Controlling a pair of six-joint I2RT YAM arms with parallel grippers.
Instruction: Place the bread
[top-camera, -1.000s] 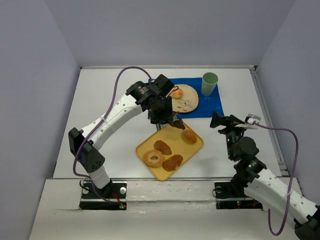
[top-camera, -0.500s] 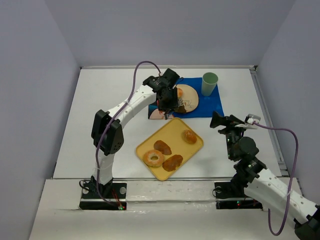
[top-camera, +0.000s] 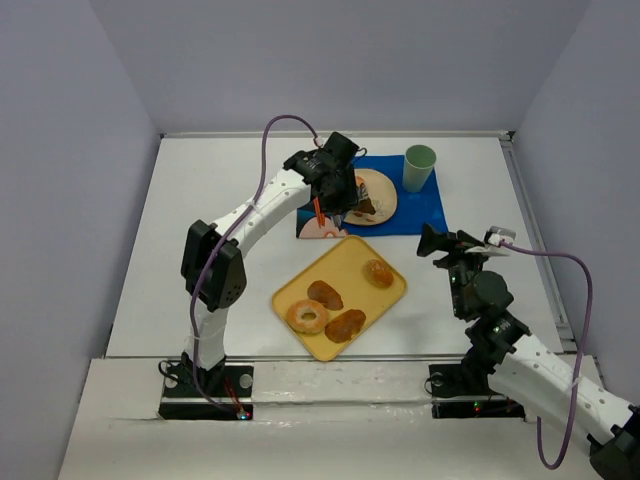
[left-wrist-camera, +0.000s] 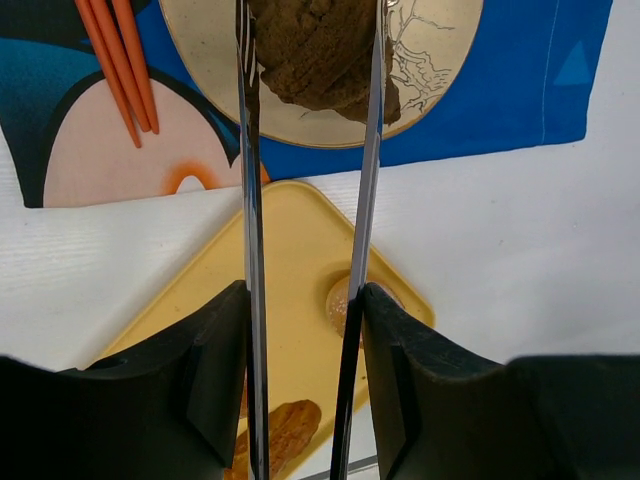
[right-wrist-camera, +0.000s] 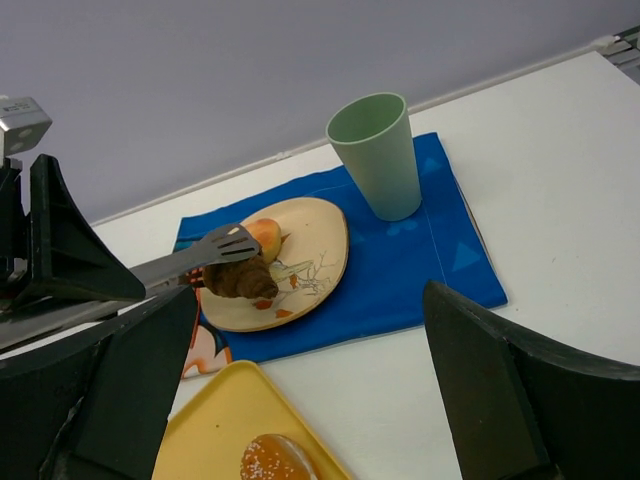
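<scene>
My left gripper (top-camera: 335, 186) is shut on metal tongs (left-wrist-camera: 246, 150). The tongs pinch a dark brown croissant (left-wrist-camera: 318, 55) just over the near side of the beige plate (left-wrist-camera: 440, 60). The right wrist view shows the croissant (right-wrist-camera: 240, 280) in the tongs (right-wrist-camera: 190, 262) at the plate (right-wrist-camera: 315, 250), beside a small golden bun (right-wrist-camera: 265, 235). In the top view the croissant (top-camera: 363, 208) is on the plate's (top-camera: 385, 192) left half. My right gripper (top-camera: 440, 243) is open and empty, to the right of the yellow tray (top-camera: 345, 265).
The plate lies on a blue placemat (top-camera: 425, 212) with a green cup (top-camera: 419, 167) at its back right. The tray holds a bagel (top-camera: 307, 316), two brown pastries (top-camera: 325, 294) (top-camera: 346, 324) and a sugared bun (top-camera: 378, 273). Walls close the table's sides.
My left arm carried the croissant in the tongs from above the tray's far corner up to the plate, then settled lower over it. The right arm barely moved.
</scene>
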